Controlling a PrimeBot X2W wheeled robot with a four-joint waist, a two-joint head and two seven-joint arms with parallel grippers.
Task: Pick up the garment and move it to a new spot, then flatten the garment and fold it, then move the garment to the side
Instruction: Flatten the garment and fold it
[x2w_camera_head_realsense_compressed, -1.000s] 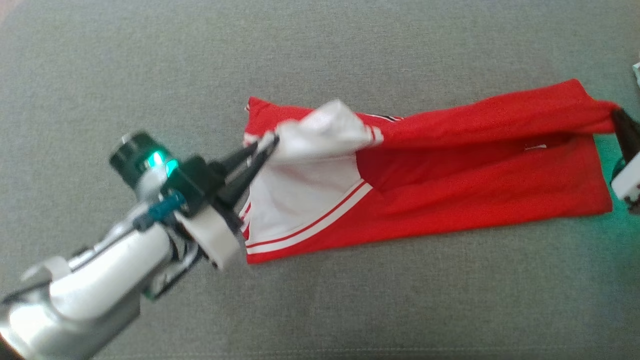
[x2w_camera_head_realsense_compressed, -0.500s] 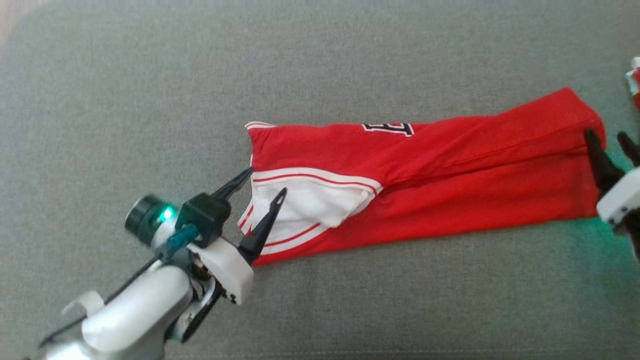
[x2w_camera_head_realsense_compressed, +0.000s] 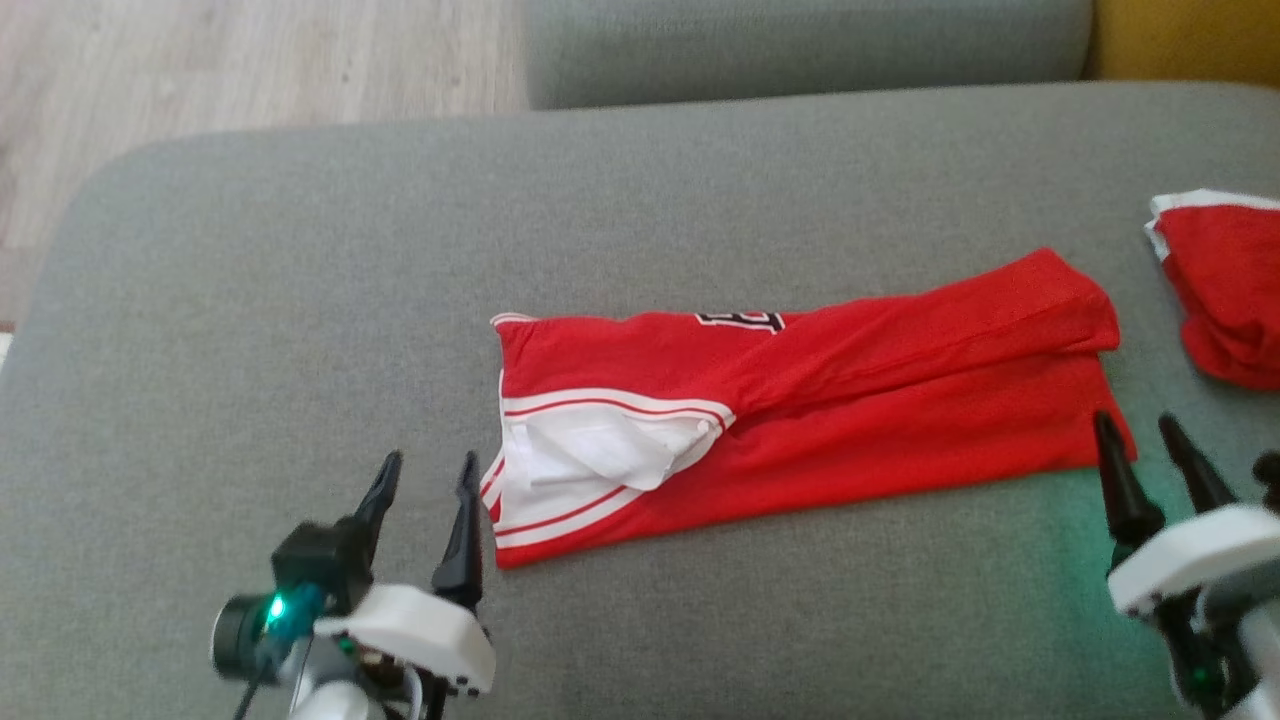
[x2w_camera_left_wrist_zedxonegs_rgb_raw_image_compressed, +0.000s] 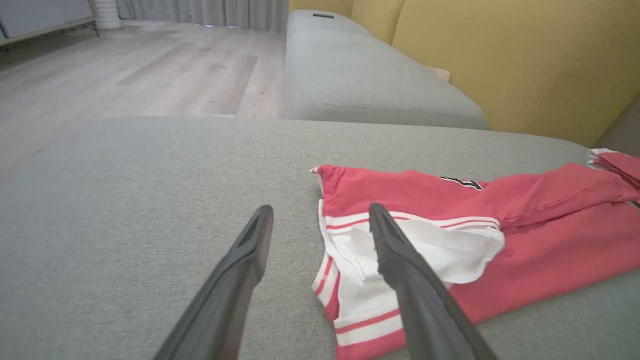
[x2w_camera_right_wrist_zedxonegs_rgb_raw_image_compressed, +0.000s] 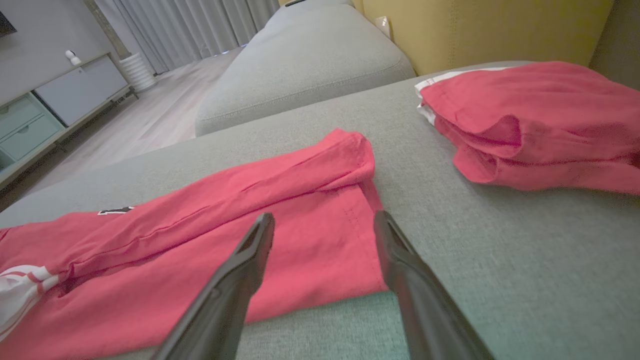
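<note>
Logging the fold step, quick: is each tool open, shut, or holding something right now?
Left tool: open, holding nothing, just off the garment at its white end.
Right tool: open, holding nothing.

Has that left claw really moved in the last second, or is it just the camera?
Yes. The left gripper has let go and drawn back toward the robot: its open fingers now sit off the garment at its left end, over the grey cushion.

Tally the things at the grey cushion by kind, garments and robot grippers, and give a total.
Red garments: 2, the long folded garment and a second red garment at the right edge.
Grippers: 2, the left gripper and the right gripper, both open.
Total: 4
</note>
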